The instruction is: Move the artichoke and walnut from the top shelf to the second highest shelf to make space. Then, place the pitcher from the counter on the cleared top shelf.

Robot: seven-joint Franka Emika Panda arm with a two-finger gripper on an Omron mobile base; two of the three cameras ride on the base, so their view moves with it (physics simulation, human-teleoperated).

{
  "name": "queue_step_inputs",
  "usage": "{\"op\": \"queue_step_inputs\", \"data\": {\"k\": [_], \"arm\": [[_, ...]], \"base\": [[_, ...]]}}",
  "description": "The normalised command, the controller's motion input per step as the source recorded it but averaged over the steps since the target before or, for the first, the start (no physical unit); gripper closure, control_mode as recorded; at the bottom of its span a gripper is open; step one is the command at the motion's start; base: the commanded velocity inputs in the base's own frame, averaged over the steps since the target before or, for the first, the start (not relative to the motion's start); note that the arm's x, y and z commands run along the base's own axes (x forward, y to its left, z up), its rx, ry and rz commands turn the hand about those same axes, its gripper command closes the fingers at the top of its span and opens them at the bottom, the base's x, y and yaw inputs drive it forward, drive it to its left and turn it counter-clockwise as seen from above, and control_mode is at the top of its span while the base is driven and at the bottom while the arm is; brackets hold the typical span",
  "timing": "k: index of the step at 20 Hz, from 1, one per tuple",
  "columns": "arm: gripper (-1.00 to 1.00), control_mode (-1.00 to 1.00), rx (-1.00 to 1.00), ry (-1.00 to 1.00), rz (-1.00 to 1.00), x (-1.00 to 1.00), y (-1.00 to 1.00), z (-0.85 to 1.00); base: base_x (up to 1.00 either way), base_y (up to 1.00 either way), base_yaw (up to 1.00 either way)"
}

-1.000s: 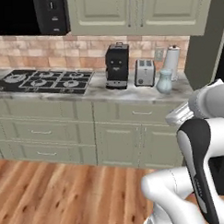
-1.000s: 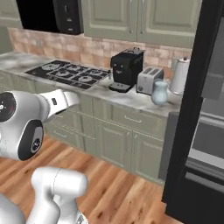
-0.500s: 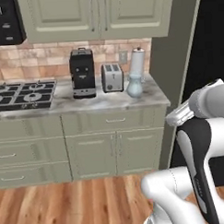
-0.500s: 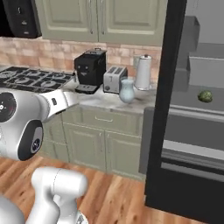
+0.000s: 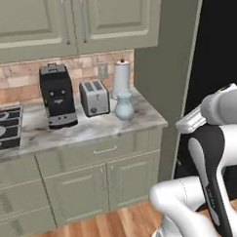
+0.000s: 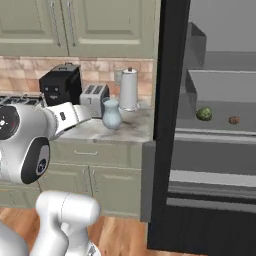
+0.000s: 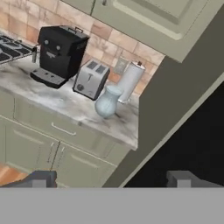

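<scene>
Fridge (image 6: pixel 170 150): tall black body, door open, taken as the landmark. It stands just right of the counter's end.

Counter (image 5: pixel 91 131): grey-white marbled top over sage-green fronts, ending against the fridge side. Wooden floor below, brick backsplash and green wall cabinets above.

Inside the fridge, top shelf (image 6: pixel 215 124): thin grey plate, roughly level with the counter top. Second highest shelf (image 6: pixel 210 177) sits directly beneath, thick pale lip, looks bare from here.

Coffee machine (image 5: pixel 57 96) and toaster (image 5: pixel 94 97) sit farther from the fridge; paper-towel roll (image 5: pixel 121 79) nearer, at the back wall.

Pitcher (image 5: pixel 124 106): upright on the counter, just in front of the roll, near the fridge end.

Artichoke (image 6: pixel 203 114): on the top shelf, left part. Walnut (image 6: pixel 233 120): same shelf, just right of it, apart.

Gripper (image 7: pixel 111 180): fingers spread wide, nothing between them. It looks toward the counter end and fridge edge. Judgement: the artichoke lies ahead and off to the right, inside the fridge; the hand is well short of it and must turn toward the fridge opening first.
</scene>
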Motion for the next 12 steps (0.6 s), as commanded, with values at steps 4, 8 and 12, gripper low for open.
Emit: {"op": "queue_step_inputs", "data": {"k": [4, 8, 12], "arm": [[-1.0, 1.0, 0.0, 0.0, 0.0, 0.0, 0.0, 0.0], [-1.0, 1.0, 0.0, 0.0, 0.0, 0.0, 0.0, 0.0], [-1.0, 1.0, 0.0, 0.0, 0.0, 0.0, 0.0, 0.0]], "base": [[0.75, 0.42, -0.3], [0.73, 0.4, -0.27], [0.59, 0.35, -0.21]]}}
